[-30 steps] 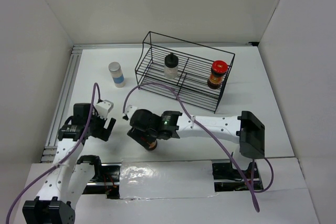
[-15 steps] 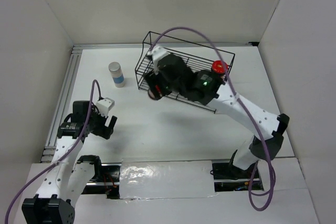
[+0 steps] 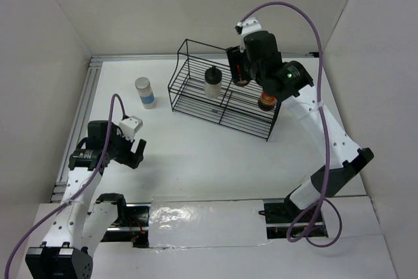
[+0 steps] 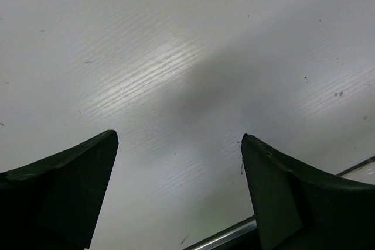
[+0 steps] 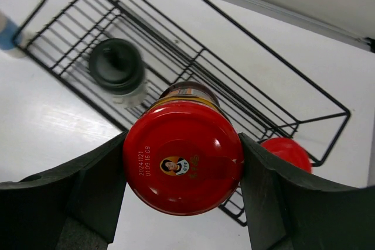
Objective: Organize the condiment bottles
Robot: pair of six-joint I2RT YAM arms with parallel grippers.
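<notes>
A white table (image 3: pixel 215 155) carries a black wire rack (image 3: pixel 245 109), set toward 12 o'clock in the top view. The right arm reaches over the rack's back edge, and its right gripper (image 3: pixel 239 70) is clamped on a red-lidded jar (image 3: pixel 241 78) held up in the air. In the right wrist view the two fingers press either side of that jar's lid (image 5: pixel 183 156), with the rack floor (image 5: pixel 246 95) below it. The left gripper (image 3: pixel 134 151) hangs low at 8 o'clock, well apart from the rack. Its jaws stand wide and grip nothing (only bare tabletop shows between them in the left wrist view (image 4: pixel 179 139)). A whitish black-capped bottle (image 3: pixel 212 83) stands upright inside the rack, at 10 o'clock from the held jar in the right wrist view (image 5: pixel 117 65). A second red-lidded jar (image 3: pixel 268 99) stands at the rack's right end, at 3 o'clock from the held one (image 5: pixel 287 151). A white blue-labelled jar (image 3: pixel 145 92) stands on the table at 10 o'clock, outside the rack.
</notes>
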